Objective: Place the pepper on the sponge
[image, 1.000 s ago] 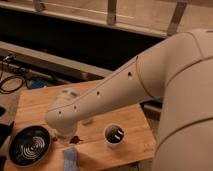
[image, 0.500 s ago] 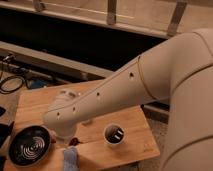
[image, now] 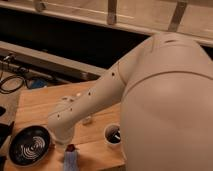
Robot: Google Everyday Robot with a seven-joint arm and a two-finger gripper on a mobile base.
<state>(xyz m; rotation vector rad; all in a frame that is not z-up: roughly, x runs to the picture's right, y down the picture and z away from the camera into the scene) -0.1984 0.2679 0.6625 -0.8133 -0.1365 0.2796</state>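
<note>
At the table's near edge the sponge (image: pixel 70 161) lies flat on the wood. Its long side seems to run away from the camera, and the frame cuts off its near end. On or just over its far end is the pepper (image: pixel 70 148), a dark red spot too small for its long axis to be read. The gripper (image: pixel 65 145) hangs down from the arm's wrist, close against the pepper on the picture's left side. It is spread wide, not pinching the pepper, but whether the pepper touches the sponge cannot be told. The scene fits one stage: the pepper is already let go, with the gripper close over it. The deciding relation looks vertical, since gripper, pepper and sponge stack almost in one line with hardly any sideways gap between them. To the picture's left lies the black plate (image: pixel 30 146), near the sponge but apart from it. To the right stands the cup (image: pixel 113 135), and behind that a small white bottle (image: pixel 88 119). Beyond the table (image: pixel 40 107), cables (image: pixel 12 82) trail on the floor.
</note>
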